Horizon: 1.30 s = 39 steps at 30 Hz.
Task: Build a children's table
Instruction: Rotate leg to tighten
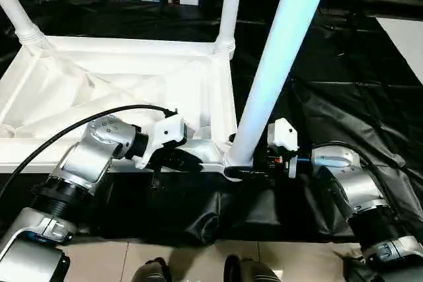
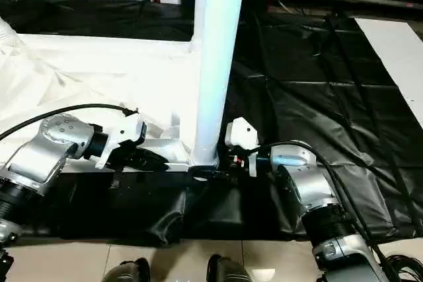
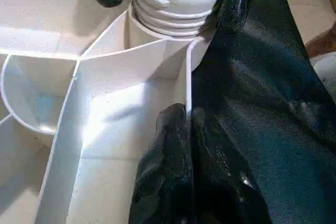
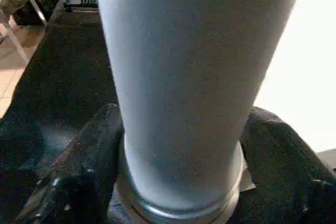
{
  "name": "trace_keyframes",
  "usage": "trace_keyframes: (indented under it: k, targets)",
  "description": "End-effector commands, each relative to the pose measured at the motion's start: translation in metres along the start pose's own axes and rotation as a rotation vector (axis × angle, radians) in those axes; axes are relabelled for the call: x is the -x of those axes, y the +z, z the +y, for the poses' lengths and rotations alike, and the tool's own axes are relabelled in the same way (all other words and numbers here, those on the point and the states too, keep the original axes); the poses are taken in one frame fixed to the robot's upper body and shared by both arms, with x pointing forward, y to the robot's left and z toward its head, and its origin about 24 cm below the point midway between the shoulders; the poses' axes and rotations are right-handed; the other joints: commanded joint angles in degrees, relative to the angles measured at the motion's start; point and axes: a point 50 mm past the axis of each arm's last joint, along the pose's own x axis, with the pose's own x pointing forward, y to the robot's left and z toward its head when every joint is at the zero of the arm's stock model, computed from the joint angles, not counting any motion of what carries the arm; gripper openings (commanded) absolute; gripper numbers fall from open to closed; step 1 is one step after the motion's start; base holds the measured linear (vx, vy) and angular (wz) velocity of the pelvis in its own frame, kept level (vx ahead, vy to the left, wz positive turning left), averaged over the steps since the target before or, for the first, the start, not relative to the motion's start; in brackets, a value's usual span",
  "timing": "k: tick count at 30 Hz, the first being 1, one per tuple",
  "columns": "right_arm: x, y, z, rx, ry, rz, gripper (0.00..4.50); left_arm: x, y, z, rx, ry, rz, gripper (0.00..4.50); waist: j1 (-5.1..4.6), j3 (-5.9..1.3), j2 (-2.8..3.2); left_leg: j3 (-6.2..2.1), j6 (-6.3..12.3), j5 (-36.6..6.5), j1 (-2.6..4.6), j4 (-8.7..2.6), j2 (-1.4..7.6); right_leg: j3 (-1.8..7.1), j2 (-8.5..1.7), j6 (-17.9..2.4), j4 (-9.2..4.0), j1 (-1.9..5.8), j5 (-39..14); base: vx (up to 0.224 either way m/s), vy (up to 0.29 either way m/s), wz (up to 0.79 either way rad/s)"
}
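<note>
Left gripper (image 3: 184, 129) is pinched tight on the thin edge wall of the tabletop (image 1: 119, 77), right at the near corner. Right gripper (image 4: 181, 182) has both fingers (image 4: 79, 171) wrapped around the base of the near leg (image 1: 277, 57), just above its collar; they touch the tube on both sides, so I read it as grasping the leg rather than released.

Tabletop lies upside down on the black sheet (image 1: 344, 64), ribs facing up. Near leg stands in the near corner socket (image 3: 173, 19); threads visible above the socket rim in the left wrist view, so I judge it not fully seated. Two more legs stand in the far sockets: far-left leg (image 1: 16, 11) and far-right leg (image 1: 230, 4).

Risks from here:
- Cross-threading. Near leg looks tilted in the head views; turning it off-axis could jam the thread.
- Slip. Tube is smooth and tapered, grip sits low; fingers could spin on it instead of turning it.
- Tabletop rotating. Left pinch holds only a thin wall on a slick sheet; torque on the leg could drag the whole top round.
- Wall flex or pinch loss if the top lifts.
</note>
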Motion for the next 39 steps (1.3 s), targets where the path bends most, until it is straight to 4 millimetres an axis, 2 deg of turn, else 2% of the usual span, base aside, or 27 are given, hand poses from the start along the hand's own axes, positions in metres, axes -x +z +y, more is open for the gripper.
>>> trace_keyframes:
  k: [1, 4, 6, 13, 15, 17, 19, 20, 21, 23, 24, 25, 26, 27, 29, 31, 32, 33, 35, 39]
  targets:
    - [0.007, 0.0, -0.004, -0.009, -0.031, 0.005, 3.08, -0.014, -0.012, -0.014, 0.052, -0.121, 0.024, 0.0, -0.09, -3.51, 0.13, -1.14, 8.27, -3.22, 0.67, -2.92, 3.29, 3.29, -4.92, -16.28, -3.24, 3.9, -0.77, 0.0, 0.0, 0.0]
    - [0.007, 0.0, -0.004, -0.012, -0.026, 0.007, 2.93, -0.014, -0.012, -0.014, 0.052, -0.122, 0.024, 0.0, -0.09, -3.55, 0.18, -1.16, 7.74, -3.74, 0.79, -2.96, 3.35, 3.3, -4.9, -16.07, -3.32, 3.86, -2.31, 0.0, 0.0, 0.0]
    - [0.007, -0.001, -0.004, -0.014, -0.026, 0.007, 2.74, -0.014, -0.012, -0.014, 0.052, -0.123, 0.024, 0.0, -0.08, -3.65, 0.18, -1.13, 7.99, -2.92, 0.8, -2.87, 3.31, 3.3, -4.84, -16.37, -3.09, 3.91, -0.7, 0.0, 0.0, 0.0]
    - [0.005, -0.002, -0.006, -0.024, -0.05, 0.006, 2.67, -0.013, -0.013, -0.013, 0.057, -0.119, 0.031, 0.0, -0.11, -3.73, 0.12, -1.14, 8.26, -2.47, 0.77, -2.8, 3.28, 3.26, -4.82, -16.63, -2.97, 3.98, -0.01, 0.0, 0.0, 0.0]
    - [0.005, -0.006, -0.01, -0.034, -0.12, 0.019, 2.67, -0.014, -0.013, -0.012, 0.058, -0.094, 0.029, 0.0, -0.15, -3.76, 0.14, -1.13, 8.24, -2.53, 0.73, -2.79, 3.25, 3.27, -4.86, -16.71, -3.0, 4.02, -0.03, 0.0, 0.0, 0.0]
    - [0.002, -0.011, -0.016, -0.071, -0.229, 0.029, 2.67, -0.017, -0.013, -0.006, 0.065, -0.023, 0.031, 0.0, -0.25, -3.55, 0.16, -1.16, 7.56, -3.76, 0.69, -2.91, 3.29, 3.26, -4.93, -16.47, -3.36, 3.85, -2.41, 0.0, 0.0, 0.0]
    - [0.001, -0.012, -0.017, -0.08, -0.256, 0.032, 2.67, -0.018, -0.013, -0.005, 0.068, -0.005, 0.032, 0.0, -0.39, -3.42, 0.13, -1.39, 5.35, -6.94, 0.82, -3.19, 3.23, 3.23, -5.06, -14.91, -4.06, 3.91, -9.07, 0.0, 0.0, 0.0]
    - [-0.002, -0.015, -0.02, -0.119, -0.335, 0.029, 2.67, -0.02, -0.013, 0.001, 0.082, 0.061, 0.032, 0.0, -0.54, -3.48, -0.01, -1.33, 5.0, -7.26, 0.82, -3.22, 3.25, 3.27, -4.96, -14.65, -4.13, 3.87, -9.98, 0.0, 0.0, 0.0]
    - [-0.007, -0.017, -0.023, -0.17, -0.44, 0.011, 2.67, -0.025, -0.013, 0.009, 0.099, 0.148, 0.025, 0.0, -0.61, -3.28, 0.17, -1.45, 3.47, -9.05, 1.06, -3.45, 3.26, 3.28, -4.98, -13.54, -4.69, 3.43, -13.96, 0.0, 0.0, 0.0]
    - [-0.016, -0.021, -0.025, -0.239, -0.585, -0.007, 2.66, -0.032, -0.012, 0.018, 0.135, 0.262, 0.009, 0.0, -0.63, -3.56, 0.08, -1.68, 2.42, -9.38, 0.94, -3.5, 3.18, 3.22, -5.17, -12.32, -4.79, 3.71, -16.36, 0.0, 0.0, 0.0]
    - [-0.017, -0.022, -0.025, -0.248, -0.607, -0.008, 2.66, -0.034, -0.012, 0.02, 0.143, 0.278, 0.006, 0.0, -0.72, -3.49, 0.08, -1.54, 2.21, -9.07, 0.94, -3.49, 3.19, 3.29, -5.03, -12.05, -4.77, 3.5, -16.1, 0.0, 0.0, 0.0]
    - [-0.028, -0.027, -0.024, -0.279, -0.725, 0.001, 2.66, -0.043, -0.009, 0.027, 0.187, 0.36, -0.007, 0.0, -0.68, -3.31, 0.16, -1.43, 1.75, -10.23, 1.25, -3.54, 3.21, 3.38, -5.02, -11.75, -5.1, 3.02, -17.37, 0.0, 0.0, 0.0]
    - [-0.032, -0.028, -0.023, -0.286, -0.766, 0.008, 2.66, -0.046, -0.008, 0.029, 0.202, 0.389, -0.009, 0.0, -0.8, -3.23, 0.15, -1.4, 1.36, -10.65, 1.33, -3.59, 3.13, 3.36, -4.99, -11.45, -5.28, 2.82, -18.49, 0.0, 0.0, 0.0]
    - [-0.039, -0.029, -0.022, -0.296, -0.8, 0.004, 2.66, -0.049, -0.008, 0.033, 0.22, 0.431, -0.007, 0.0, -0.58, -3.35, 0.18, -1.6, 0.89, -11.67, 1.45, -3.65, 3.11, 3.38, -5.24, -10.83, -5.44, 2.97, -20.55, 0.0, 0.0, 0.0]
    - [-0.05, -0.029, -0.021, -0.299, -0.862, 0.004, 2.66, -0.054, -0.006, 0.039, 0.247, 0.516, -0.006, 0.0, -0.61, -3.03, 0.13, -1.66, 0.86, -13.0, 1.37, -3.88, 3.05, 3.35, -5.2, -9.77, -5.83, 2.78, -22.98, 0.0, 0.0, 0.0]
    - [-0.06, -0.028, -0.02, -0.33, -0.936, 0.001, 2.66, -0.06, -0.004, 0.043, 0.257, 0.565, -0.001, 0.0, -0.63, -3.2, -0.05, -1.85, 0.84, -14.13, 1.39, -4.01, 2.91, 3.34, -5.24, -8.4, -5.97, 2.94, -25.59, 0.0, 0.0, 0.0]
    - [-0.062, -0.028, -0.02, -0.335, -0.953, 0.002, 2.66, -0.061, -0.004, 0.044, 0.257, 0.575, 0.0, 0.0, -0.57, -3.24, 0.06, -1.78, 0.87, -14.09, 1.56, -3.98, 2.86, 3.44, -5.29, -7.99, -6.13, 2.73, -26.02, 0.0, 0.0, 0.0]
    - [-0.069, -0.028, -0.018, -0.354, -1.001, -0.001, 2.66, -0.065, -0.001, 0.046, 0.25, 0.596, 0.0, 0.0, -0.41, -3.42, -0.11, -1.72, 1.06, -13.63, 1.7, -3.92, 2.86, 3.49, -5.23, -7.33, -6.12, 2.63, -25.68, 0.0, 0.0, 0.0]
    - [-0.071, -0.027, -0.018, -0.361, -1.009, -0.002, 2.66, -0.066, 0.001, 0.047, 0.248, 0.599, -0.002, 0.0, -0.19, -3.36, 0.02, -1.72, 1.52, -13.25, 1.44, -4.1, 2.84, 3.48, -5.18, -6.76, -6.12, 2.68, -24.76, 0.0, 0.0, 0.0]
    - [-0.078, -0.022, -0.015, -0.377, -0.957, -0.054, 2.66, -0.068, 0.003, 0.045, 0.207, 0.553, 0.004, 0.0, -0.17, -3.49, 0.06, -1.84, 2.01, -13.7, 1.18, -4.3, 2.97, 3.38, -5.14, -6.34, -5.94, 2.75, -23.51, 0.0, 0.0, 0.0]
